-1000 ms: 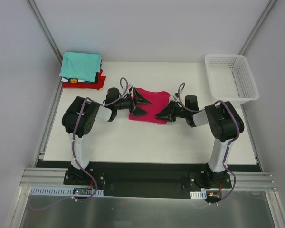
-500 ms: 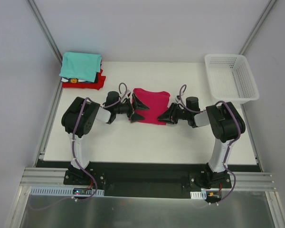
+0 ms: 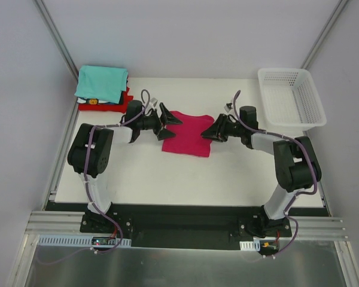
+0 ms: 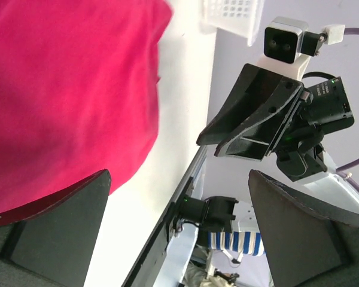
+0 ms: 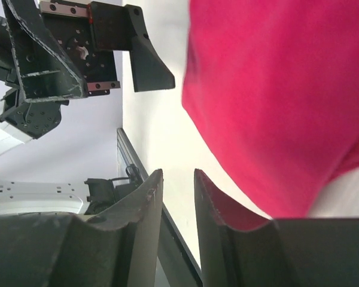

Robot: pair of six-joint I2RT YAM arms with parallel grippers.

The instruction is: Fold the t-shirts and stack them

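Both arms have backed off the magenta t-shirt [image 3: 188, 134]. The left gripper [image 3: 169, 124] is at 9 o'clock, jaws spread; the right gripper [image 3: 206, 133] is at 3 o'clock, jaws narrowly apart and empty. Limp, light cloth: pinch the folded edges.

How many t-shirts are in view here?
4: a pink one folded at the centre; teal, dark and red ones stacked at the far left corner. The stack may hide more.

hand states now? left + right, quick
Left hand: wide open, empty, at the edge of the pink t-shirt.
Right hand: barely open, narrow gap with nothing in it, not gripping the pink t-shirt.
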